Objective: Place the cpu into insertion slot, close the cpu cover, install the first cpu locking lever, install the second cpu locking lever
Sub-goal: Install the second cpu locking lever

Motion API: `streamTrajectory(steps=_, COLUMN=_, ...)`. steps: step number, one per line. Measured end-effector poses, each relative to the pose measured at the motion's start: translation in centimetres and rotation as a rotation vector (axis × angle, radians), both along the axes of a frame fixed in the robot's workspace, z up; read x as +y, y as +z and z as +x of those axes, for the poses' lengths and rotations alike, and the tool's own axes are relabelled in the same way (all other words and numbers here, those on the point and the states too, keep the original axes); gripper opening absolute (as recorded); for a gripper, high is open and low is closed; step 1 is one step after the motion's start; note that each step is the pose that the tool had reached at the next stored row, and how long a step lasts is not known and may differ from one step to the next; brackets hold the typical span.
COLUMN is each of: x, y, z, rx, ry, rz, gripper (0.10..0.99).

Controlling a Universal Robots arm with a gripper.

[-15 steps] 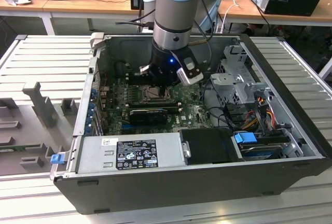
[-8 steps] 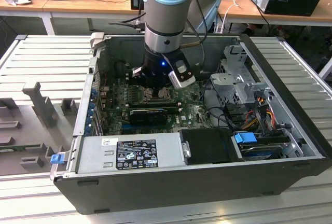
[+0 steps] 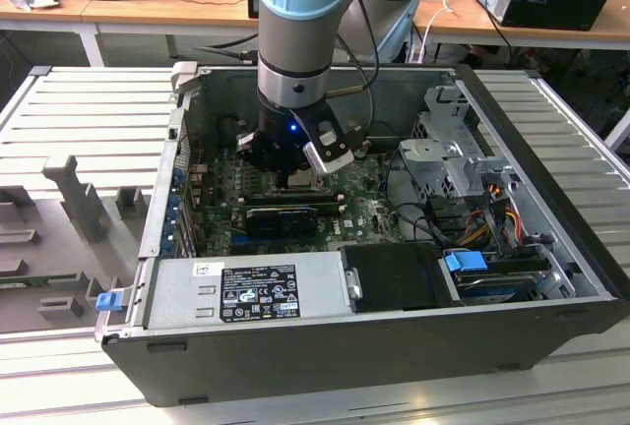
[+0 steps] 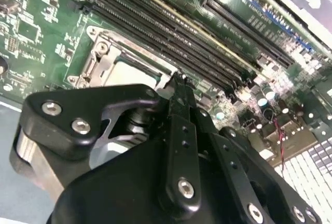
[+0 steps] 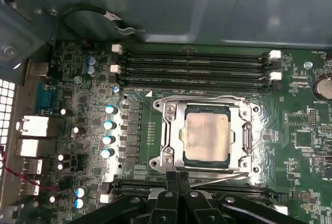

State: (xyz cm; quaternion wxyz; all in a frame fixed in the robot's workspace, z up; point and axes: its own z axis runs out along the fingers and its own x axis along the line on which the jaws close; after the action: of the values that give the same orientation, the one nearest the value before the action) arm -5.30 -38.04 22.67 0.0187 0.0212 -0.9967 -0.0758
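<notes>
An open computer case lies on its side on a slatted grey table, its long axis running from the exterior view's left to the exterior view's right. The arm reaches straight down into it. Along the near wall sits the power supply, with a drive cage and a bundle of cables toward the exterior view's right.

On the case floor lies the green motherboard. In the first wrist view, four long black memory slots run side by side along one edge of the insertion slot, their long axes parallel to that edge; a row of capacitors stands along another side.

The cpu cover lies flat over the socket, its silvery frame ringing the chip. The cpu sits seated in the slot, its tan metal top facing up through the cover's window, its edges square to the frame. A thin locking lever runs along the socket's edge nearest the end effector.

The end effector has its fingers pressed together with no gap, holding nothing, their tips at that lever and socket edge. In the second wrist view the black fingers block part of the socket.
</notes>
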Motion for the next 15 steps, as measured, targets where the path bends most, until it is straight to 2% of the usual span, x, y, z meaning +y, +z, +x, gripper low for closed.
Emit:
streamTrajectory(steps=9, x=-0.09, y=-0.28, z=0.01, rx=-0.0002, ry=0.0, rz=0.0, gripper=0.106)
streamTrajectory(steps=10, x=-0.61, y=-0.28, z=0.01, rx=-0.0001, ry=0.0, rz=0.0, gripper=0.106)
streamTrajectory(steps=11, x=-1.05, y=-0.28, z=-0.01, rx=-0.0001, ry=0.001, rz=0.013, gripper=0.106)
streamTrajectory(steps=12, x=-1.25, y=-0.29, z=-0.07, rx=-0.0001, ry=0.003, rz=0.039, gripper=0.106)
streamTrajectory(steps=13, x=-1.43, y=-0.32, z=-0.14, rx=-0.0002, ry=0.005, rz=0.057, gripper=0.106)
streamTrajectory(steps=15, x=-1.8, y=-0.41, z=-0.33, rx=-0.0001, ry=0.007, rz=0.074, gripper=0.106)
